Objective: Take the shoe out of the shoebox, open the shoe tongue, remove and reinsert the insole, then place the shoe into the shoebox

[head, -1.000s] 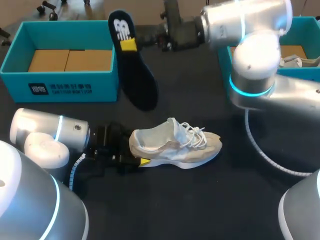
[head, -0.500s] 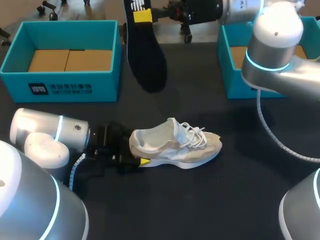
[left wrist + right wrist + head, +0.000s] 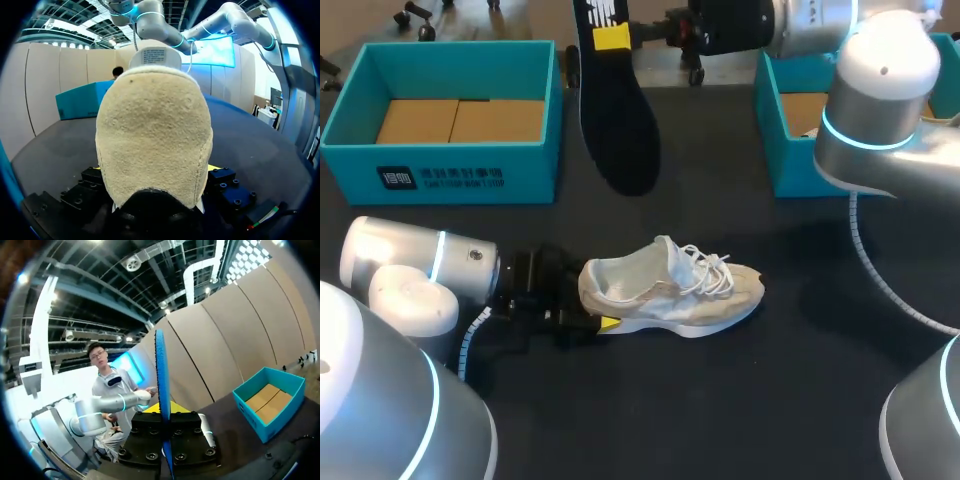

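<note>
A white and beige shoe [image 3: 672, 289] stands on its sole mid-table, toe to the right. Its heel [image 3: 152, 140] sits between the wide-set fingers of my left gripper [image 3: 592, 312], which press on it from both sides; one yellow tip [image 3: 608, 322] shows under the heel. My right gripper [image 3: 610, 38] is raised over the table's back edge, shut on the heel end of the dark insole [image 3: 617, 125], which hangs down from it. In the right wrist view the insole [image 3: 161, 390] stands edge-on between the fingers of that gripper [image 3: 167, 412].
An open teal shoebox [image 3: 460, 158] with a cardboard floor stands at the back left. A second teal box [image 3: 788, 140] stands at the back right, partly behind my right arm [image 3: 880, 110]. The black tabletop [image 3: 740, 400] stretches in front of the shoe.
My right arm has carried the insole up and to the right, toward the table's back edge. The shoe and my left gripper have stayed put.
</note>
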You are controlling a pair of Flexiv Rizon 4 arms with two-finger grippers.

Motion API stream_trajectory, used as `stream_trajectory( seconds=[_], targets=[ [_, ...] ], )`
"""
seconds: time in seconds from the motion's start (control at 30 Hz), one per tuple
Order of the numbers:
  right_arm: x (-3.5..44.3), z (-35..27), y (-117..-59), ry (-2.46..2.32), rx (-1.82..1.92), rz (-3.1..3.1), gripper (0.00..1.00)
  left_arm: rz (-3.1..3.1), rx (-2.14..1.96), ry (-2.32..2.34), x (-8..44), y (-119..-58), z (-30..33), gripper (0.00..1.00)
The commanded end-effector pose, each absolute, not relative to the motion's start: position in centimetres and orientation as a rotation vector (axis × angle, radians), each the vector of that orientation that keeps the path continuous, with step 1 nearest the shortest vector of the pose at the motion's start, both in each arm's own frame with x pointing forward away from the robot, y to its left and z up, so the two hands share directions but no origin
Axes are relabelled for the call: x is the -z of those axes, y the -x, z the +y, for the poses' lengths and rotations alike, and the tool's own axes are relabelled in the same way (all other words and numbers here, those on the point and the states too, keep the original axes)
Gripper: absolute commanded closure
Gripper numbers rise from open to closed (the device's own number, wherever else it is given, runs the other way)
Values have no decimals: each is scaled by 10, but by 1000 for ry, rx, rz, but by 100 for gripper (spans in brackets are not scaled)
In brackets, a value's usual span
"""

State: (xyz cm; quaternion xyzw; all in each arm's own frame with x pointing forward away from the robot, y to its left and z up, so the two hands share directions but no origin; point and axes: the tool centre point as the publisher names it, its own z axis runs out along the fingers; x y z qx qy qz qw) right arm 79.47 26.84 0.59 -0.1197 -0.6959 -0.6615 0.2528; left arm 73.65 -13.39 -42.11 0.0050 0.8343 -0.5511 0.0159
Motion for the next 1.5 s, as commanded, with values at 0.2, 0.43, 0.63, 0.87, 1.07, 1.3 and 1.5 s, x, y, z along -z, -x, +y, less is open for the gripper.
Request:
stream_trajectory(
  seconds=[0.2,0.43,0.63,0.87,1.07,1.3,1.5],
  targets=[
    [-30,223,-752,507,1806,-1952,100,2598,1707,-15,421,-736,-134,100],
    [-36,210,-726,600,1805,-1956,100,2598,1707,-15,421,-736,-134,100],
    [-38,207,-703,655,1788,-1953,100,2598,1707,-15,421,-736,-134,100],
    [-44,206,-672,718,1746,-1954,100,2598,1707,-15,421,-736,-134,100],
    [-46,209,-647,767,1743,-1942,100,2598,1707,-15,421,-736,-134,100],
    [-40,212,-624,798,1719,-1925,100,2598,1707,-15,421,-736,-134,100],
    [-31,212,-610,827,1711,-1900,100,2598,1707,-15,421,-736,-134,100]
  ],
)
